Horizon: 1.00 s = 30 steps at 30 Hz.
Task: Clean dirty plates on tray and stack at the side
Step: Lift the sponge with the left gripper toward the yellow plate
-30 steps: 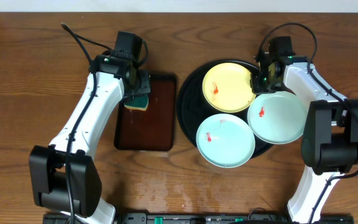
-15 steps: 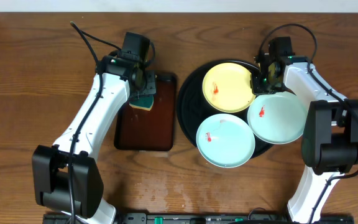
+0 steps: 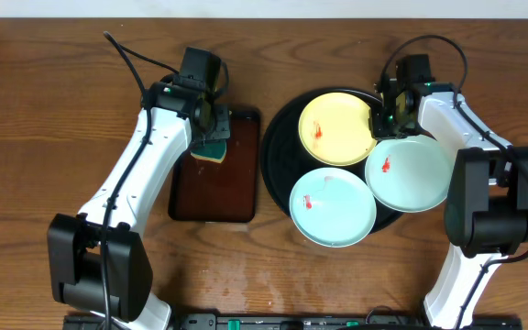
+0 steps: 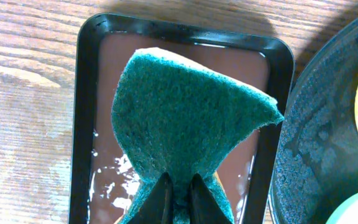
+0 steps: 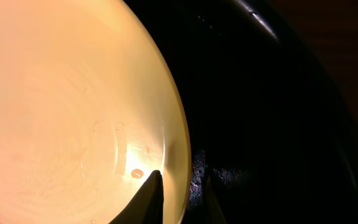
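Observation:
On the round black tray (image 3: pixel 278 137) lie three plates: a pale yellow plate (image 3: pixel 337 128) at the back and two mint-white plates (image 3: pixel 333 206) (image 3: pixel 409 172), each with a small red smear. My right gripper (image 3: pixel 383 117) is at the yellow plate's right edge. In the right wrist view its fingers straddle the rim of the yellow plate (image 5: pixel 61 112), not yet shut on it. My left gripper (image 4: pixel 179 193) is shut on a green sponge (image 4: pixel 185 124), held over the dark-brown rectangular tray (image 3: pixel 218 197).
The brown tray (image 4: pixel 82 124) holds a wet film with white foam patches. Its right side nearly touches the black tray (image 4: pixel 309 143). Bare wooden table surrounds both trays. The arm bases stand at the front left and front right.
The left arm carried the sponge a little toward the back right over the brown tray, then stopped. The right gripper and the plates have stayed in place.

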Available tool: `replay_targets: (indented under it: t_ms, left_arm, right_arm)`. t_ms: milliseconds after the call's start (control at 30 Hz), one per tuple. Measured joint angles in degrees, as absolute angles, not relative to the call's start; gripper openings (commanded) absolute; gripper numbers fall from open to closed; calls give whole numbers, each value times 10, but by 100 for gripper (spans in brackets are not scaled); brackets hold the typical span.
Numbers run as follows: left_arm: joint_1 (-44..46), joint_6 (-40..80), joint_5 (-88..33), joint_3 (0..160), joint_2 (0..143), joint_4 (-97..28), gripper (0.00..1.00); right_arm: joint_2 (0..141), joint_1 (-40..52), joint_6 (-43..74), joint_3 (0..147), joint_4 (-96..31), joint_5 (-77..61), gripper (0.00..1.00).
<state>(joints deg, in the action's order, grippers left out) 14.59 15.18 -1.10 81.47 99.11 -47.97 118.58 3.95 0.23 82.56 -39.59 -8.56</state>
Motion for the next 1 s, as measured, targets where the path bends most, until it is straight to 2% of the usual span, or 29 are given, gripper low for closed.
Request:
replay_targets:
  t_ms: [167,233,333,567,767,1000]
  left_arm:
    - [146,152,-11,815,991,-480,7]
    - [146,152,-11,815,991,-480,8]
    - [146,152,-11,815,991,-480,8]
    - [146,152,-11,815,991,-480,8]
    - [146,152,-11,815,991,-479,8]
    - [148,150,-11,818,991,-462,7]
  right_arm:
    - [1186,39,2,826,-396,-86,20]
    - [1186,39,2,826,-397,-86,24]
    - [1186,39,2,826,-397,-86,25]
    - [1186,39,2,826,-396,-106,25]
    - [1186,39,2,827,-396,-111,21]
    - [1186,39,2,828,-397,-110,1]
